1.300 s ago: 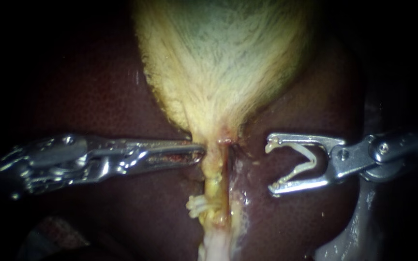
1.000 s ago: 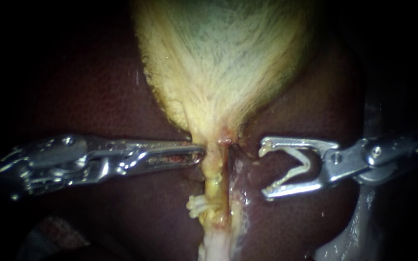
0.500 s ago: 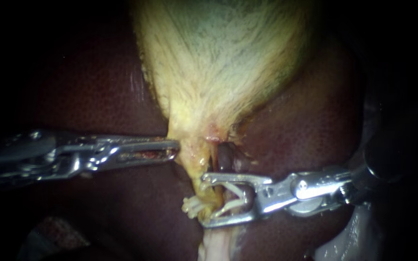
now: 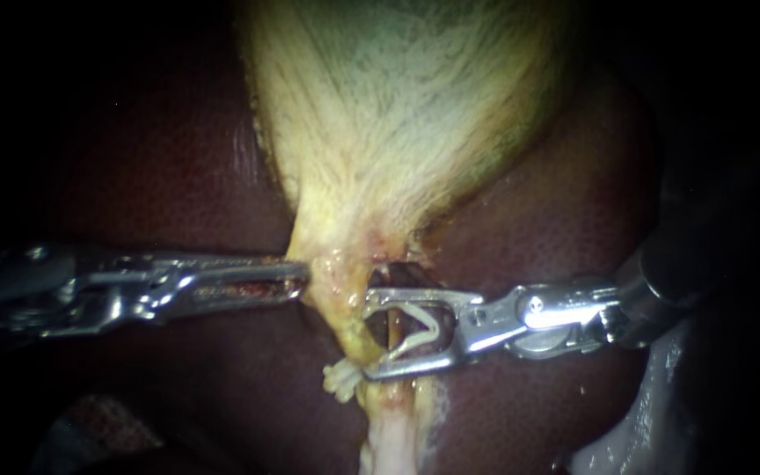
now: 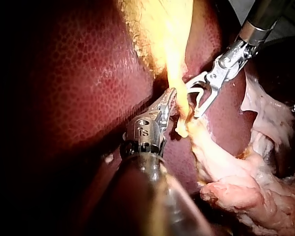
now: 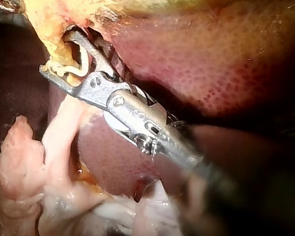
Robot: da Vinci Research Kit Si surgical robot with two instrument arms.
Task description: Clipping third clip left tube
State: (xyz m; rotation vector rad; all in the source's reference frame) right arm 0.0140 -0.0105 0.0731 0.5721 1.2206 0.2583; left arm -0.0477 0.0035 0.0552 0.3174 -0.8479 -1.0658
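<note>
Jaws of my right instrument (image 4: 368,336) stand open, with the loaded clip (image 4: 420,330) at the right edge of the left tube (image 4: 361,345) just above a white clip (image 4: 341,380) already on it. I judge the tube should sit deep in the loaded clip, square across it, before I squeeze. My left instrument (image 4: 299,283), closed on the gallbladder (image 4: 398,114) neck, should hold even tension.

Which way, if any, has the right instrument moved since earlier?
Yes. The right instrument moved left, from beside the tube to its right edge below the gallbladder.
</note>
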